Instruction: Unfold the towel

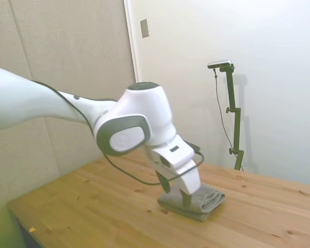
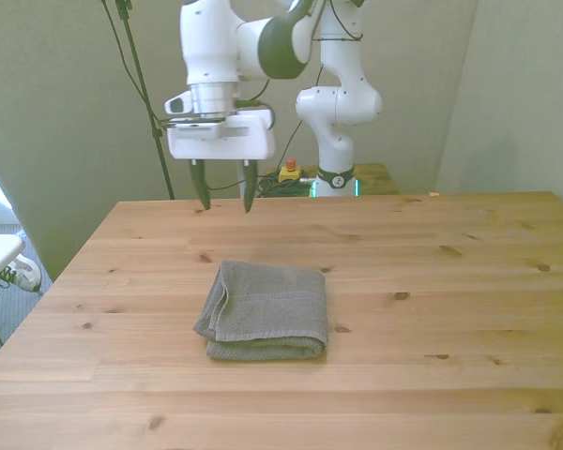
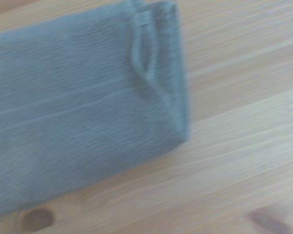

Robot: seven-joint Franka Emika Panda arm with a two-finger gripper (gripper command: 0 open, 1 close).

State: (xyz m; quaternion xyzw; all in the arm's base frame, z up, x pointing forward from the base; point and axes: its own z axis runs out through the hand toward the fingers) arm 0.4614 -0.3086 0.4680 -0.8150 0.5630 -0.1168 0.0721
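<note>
The thick grey terry-cloth towel [image 2: 263,323] lies folded into a compact rectangle on the wooden plank table [image 2: 469,281], toward the front view's left of centre. Its layered edges [image 3: 158,83] are stacked along one side and none is lifted or spread. No part of the unfolding is done: grasping an edge, raising it and laying the cloth flat all remain. The white arm's two-finger gripper [image 2: 223,192] hangs above the table beyond the towel's far edge, its dark fingers apart and holding nothing, clear of the cloth.
</note>
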